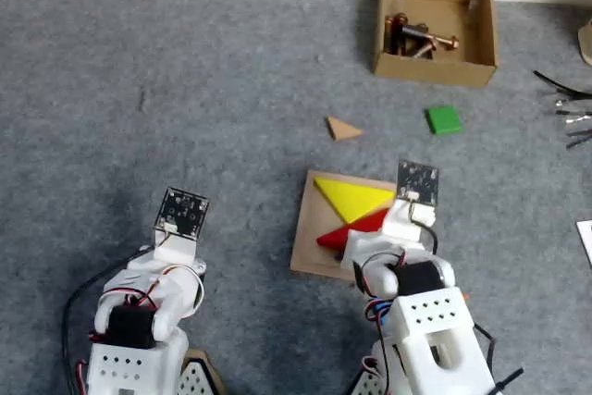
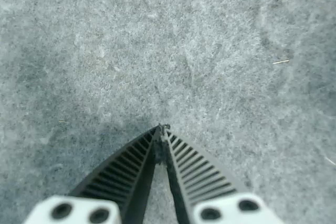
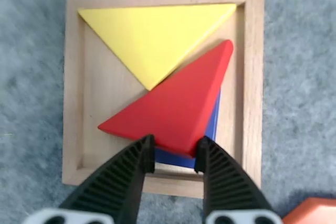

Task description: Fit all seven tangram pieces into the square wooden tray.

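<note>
The square wooden tray (image 3: pixel 73 77) lies on the grey carpet, under my right arm (image 1: pixel 407 275). A yellow triangle (image 3: pixel 157 35) lies flat in the tray along one side. A red triangle (image 3: pixel 173 108) sits tilted over a blue piece (image 3: pixel 212 124), one corner against the yellow one. My right gripper (image 3: pixel 175 148) is shut on the red triangle's edge. An orange piece (image 3: pixel 312 211) shows beside the tray. A small tan triangle (image 1: pixel 342 129) and a green square (image 1: pixel 443 119) lie on the carpet beyond the tray (image 1: pixel 310 228). My left gripper (image 2: pixel 161 128) is shut over bare carpet.
A cardboard box (image 1: pixel 435 53) with several copper-coloured parts stands at the back right. Loose cables (image 1: pixel 566 104) lie at the right edge. My left arm (image 1: pixel 166 265) sits at the front left, with open carpet ahead of it.
</note>
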{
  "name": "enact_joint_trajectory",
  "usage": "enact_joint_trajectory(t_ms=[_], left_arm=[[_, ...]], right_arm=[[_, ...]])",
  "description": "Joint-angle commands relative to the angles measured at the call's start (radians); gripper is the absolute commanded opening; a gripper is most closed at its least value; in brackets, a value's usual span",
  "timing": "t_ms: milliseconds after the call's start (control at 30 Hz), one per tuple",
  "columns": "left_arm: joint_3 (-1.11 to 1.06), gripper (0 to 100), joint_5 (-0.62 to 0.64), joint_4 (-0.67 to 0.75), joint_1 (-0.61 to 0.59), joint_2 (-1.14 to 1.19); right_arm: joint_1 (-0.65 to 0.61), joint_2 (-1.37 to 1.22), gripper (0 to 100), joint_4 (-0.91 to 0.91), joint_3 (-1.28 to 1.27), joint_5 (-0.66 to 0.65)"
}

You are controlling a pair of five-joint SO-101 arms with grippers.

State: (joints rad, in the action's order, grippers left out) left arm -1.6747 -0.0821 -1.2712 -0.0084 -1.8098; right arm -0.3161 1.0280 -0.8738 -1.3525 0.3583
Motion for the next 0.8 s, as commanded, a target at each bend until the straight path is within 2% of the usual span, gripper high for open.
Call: enact_joint_trajectory(t_ms=[0,267,400,567,767], left_arm=[[-0.021,1,0.011,-0.008,-0.008,-0.015],[-0.021,1,0.011,-0.008,-0.01,-0.015],[-0.021,1,0.011,-0.008,-0.01,-0.015],[-0.021,1,0.011,-0.008,-0.012,-0.015],[-0.021,1,0.011,-0.008,-0.012,-0.015]], right_arm=[[-0.005,0.021,8.4,0.038,0.008,0.009],[0.122,0.021,8.4,0.039,0.008,0.003],[0.122,0.018,8.0,0.038,0.008,0.003],[0.122,0.019,2.6,0.039,0.008,-0.003],[0.122,0.019,2.2,0.041,0.008,-0.064]])
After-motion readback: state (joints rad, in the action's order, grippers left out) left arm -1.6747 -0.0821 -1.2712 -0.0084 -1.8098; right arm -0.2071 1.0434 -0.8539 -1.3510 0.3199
